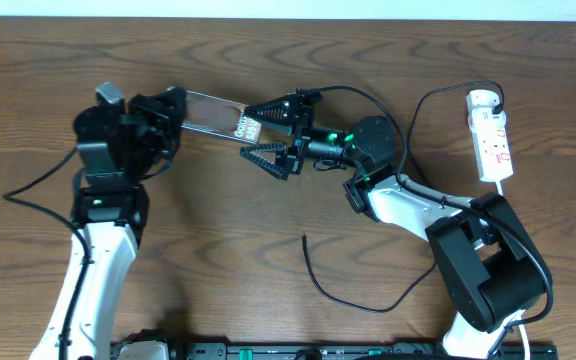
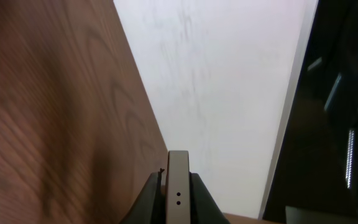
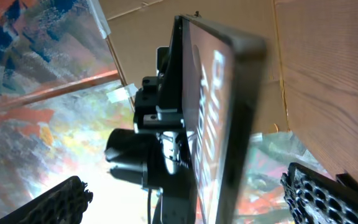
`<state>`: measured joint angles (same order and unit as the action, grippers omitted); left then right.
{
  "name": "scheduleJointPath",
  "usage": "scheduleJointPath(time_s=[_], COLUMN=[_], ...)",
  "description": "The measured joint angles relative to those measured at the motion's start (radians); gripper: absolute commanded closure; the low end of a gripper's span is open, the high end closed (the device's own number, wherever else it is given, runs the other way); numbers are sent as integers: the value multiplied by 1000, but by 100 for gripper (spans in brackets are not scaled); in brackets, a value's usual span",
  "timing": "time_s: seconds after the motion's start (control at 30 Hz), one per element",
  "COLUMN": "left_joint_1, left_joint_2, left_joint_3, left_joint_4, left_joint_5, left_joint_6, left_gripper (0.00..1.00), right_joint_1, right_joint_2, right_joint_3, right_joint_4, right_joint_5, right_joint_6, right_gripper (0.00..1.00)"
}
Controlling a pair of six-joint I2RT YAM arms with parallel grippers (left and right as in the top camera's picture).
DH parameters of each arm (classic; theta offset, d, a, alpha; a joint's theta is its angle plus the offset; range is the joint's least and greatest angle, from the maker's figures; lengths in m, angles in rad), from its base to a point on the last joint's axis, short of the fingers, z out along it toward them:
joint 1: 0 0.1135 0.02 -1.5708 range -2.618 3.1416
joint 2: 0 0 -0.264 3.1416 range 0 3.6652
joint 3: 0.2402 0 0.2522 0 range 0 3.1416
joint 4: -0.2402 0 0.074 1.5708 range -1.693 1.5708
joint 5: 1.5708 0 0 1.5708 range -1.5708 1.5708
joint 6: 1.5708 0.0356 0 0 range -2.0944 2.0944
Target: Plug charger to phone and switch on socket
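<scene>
The jaws of the left gripper are pressed shut on one short end of the phone. In the left wrist view its thin, pale metallic edge, pierced by two tiny holes, stands between the dark fingers. The phone is a flat glossy slab that stretches rightward from that grip. White lettering sits at its far end.

The jaws of the right gripper are spread wide and hold nothing. Their ribbed black triangular fingers stand either side of the lettered end.

The thin black charger lies in a loose curve on the wood-grain counter. Its free tip is in front of the right jaws, well apart from them and from the phone. The narrow white socket, with a rounded end and red marks, lies near the counter's right side.

The left arm rises from the front edge with its wrist turned right. The right arm reaches left from its black base, bent at the elbow.
</scene>
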<state>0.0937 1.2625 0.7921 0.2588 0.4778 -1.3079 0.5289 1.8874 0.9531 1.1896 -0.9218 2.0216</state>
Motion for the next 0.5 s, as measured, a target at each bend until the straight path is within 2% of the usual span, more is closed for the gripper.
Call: scheduleJointPath(time_s=[0.2,0.37,0.5], left_joint_1=[144,246,294], left_joint_2=[0,1,1], left_joint_3=[-1,-4,-4], left_joint_4=[28,154,179], left_joint_5=[155,354,503], left_joint_6=[1,16,23], left_gripper=[93,93,93], right_joint_1=[-5,-28,-41], right_joint_2=[0,0,0], right_joint_3=[0,0,1], right_joint_4=[0,-1,-70], right_joint_5=[-3,-24,-56], right_joint_6=[-110,-275,-406], right_gripper=[1,1,1])
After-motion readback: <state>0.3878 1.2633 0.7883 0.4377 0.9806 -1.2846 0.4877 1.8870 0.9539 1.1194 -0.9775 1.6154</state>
